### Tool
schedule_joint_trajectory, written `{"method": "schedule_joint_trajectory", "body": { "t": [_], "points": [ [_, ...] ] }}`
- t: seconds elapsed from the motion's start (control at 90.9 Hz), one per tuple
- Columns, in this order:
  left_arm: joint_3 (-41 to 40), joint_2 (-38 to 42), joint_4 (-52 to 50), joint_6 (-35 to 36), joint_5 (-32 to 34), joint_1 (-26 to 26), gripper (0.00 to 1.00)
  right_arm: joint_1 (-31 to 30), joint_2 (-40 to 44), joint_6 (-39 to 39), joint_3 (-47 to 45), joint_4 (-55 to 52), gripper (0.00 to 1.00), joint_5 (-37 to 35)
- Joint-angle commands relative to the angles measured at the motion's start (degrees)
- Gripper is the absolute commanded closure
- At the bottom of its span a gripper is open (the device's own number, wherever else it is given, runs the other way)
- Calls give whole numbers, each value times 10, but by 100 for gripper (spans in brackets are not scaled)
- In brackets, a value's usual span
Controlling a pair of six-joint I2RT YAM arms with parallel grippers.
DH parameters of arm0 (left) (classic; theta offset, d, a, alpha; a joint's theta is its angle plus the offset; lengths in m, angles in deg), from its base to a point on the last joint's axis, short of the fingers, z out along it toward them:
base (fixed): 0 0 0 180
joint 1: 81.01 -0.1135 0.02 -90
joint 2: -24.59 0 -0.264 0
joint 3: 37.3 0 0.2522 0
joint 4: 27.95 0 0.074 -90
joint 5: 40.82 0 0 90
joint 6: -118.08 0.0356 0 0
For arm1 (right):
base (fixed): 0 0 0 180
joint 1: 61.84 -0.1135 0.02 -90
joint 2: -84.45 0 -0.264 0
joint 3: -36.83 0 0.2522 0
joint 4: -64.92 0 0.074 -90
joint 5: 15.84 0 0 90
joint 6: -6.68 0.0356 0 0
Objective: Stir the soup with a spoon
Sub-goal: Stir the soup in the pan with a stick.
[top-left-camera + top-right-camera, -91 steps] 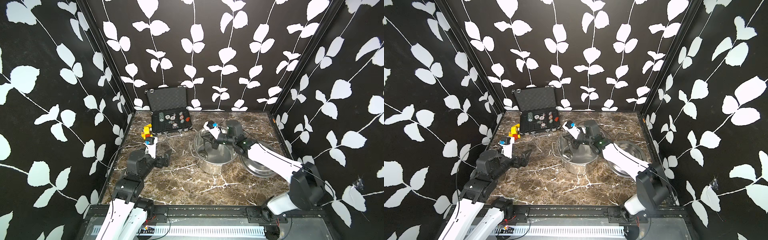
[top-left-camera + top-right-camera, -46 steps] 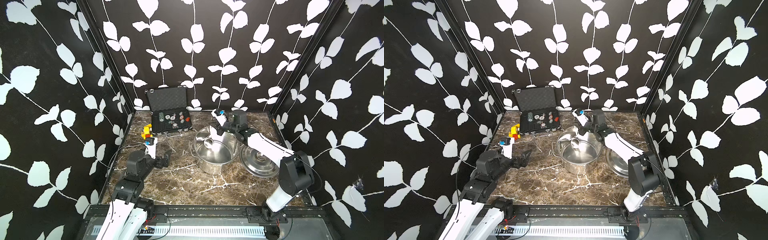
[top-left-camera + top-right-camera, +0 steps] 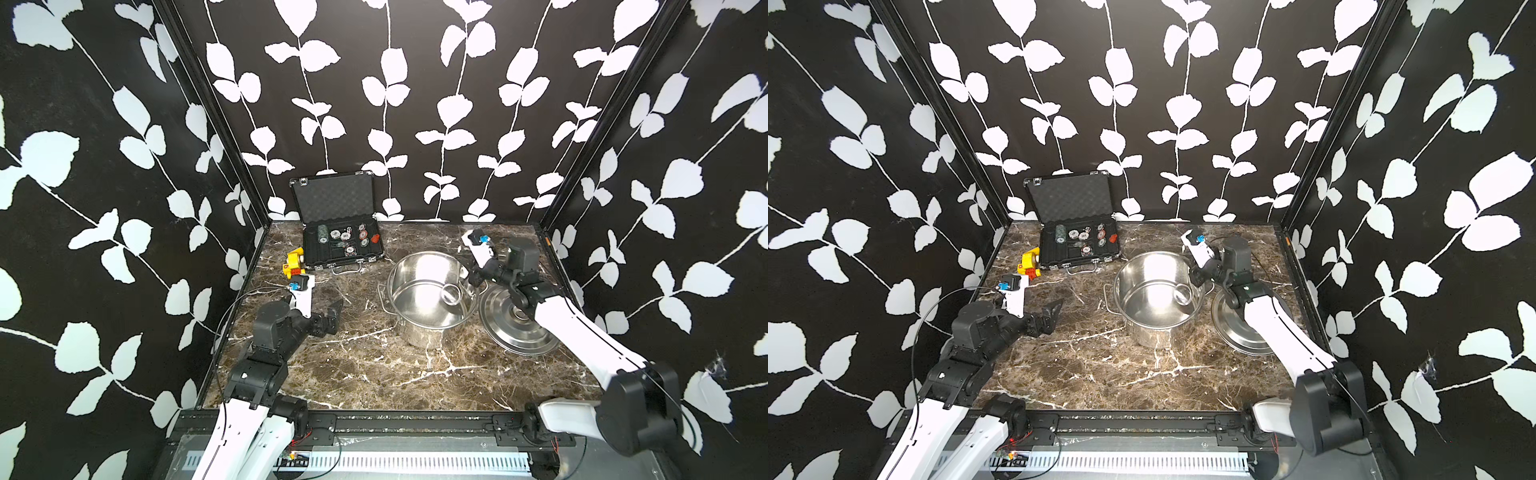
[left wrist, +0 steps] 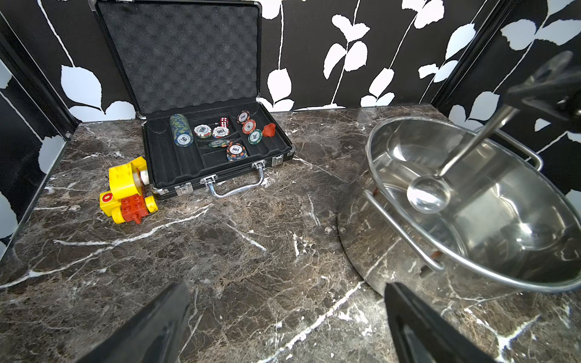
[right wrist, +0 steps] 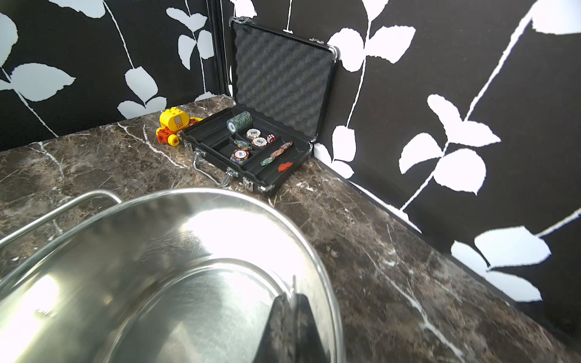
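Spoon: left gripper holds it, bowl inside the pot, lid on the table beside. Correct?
Wrong arm: a top view shows the right gripper holding the spoon; the left gripper is open, empty. The pot and lid are as stated.

The space is enclosed by three walls (image 3: 415, 104) papered in black with white leafy vines. Black posts (image 3: 192, 62) are set at the far corners. A dark brown marble tabletop (image 3: 374, 365), veined white, is bordered by a black rail (image 3: 395, 420) along the near edge.

Robot lab booth: leaf-patterned walls (image 3: 415, 62), marble tabletop (image 3: 374, 374).
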Motion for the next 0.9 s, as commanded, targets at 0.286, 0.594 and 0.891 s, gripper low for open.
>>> {"method": "schedule_joint_trajectory", "body": {
  "t": [0.286,0.594,0.891],
  "points": [
    [-7,3,16,4,-3,1,1,-22,148,13,-94,-62,100,25],
    [-6,4,15,5,-5,1,1,-133,179,11,-108,-58,100,-8],
    [-7,13,11,3,-3,1,1,-270,21,-25,4,-7,100,-31]
  ]
}}
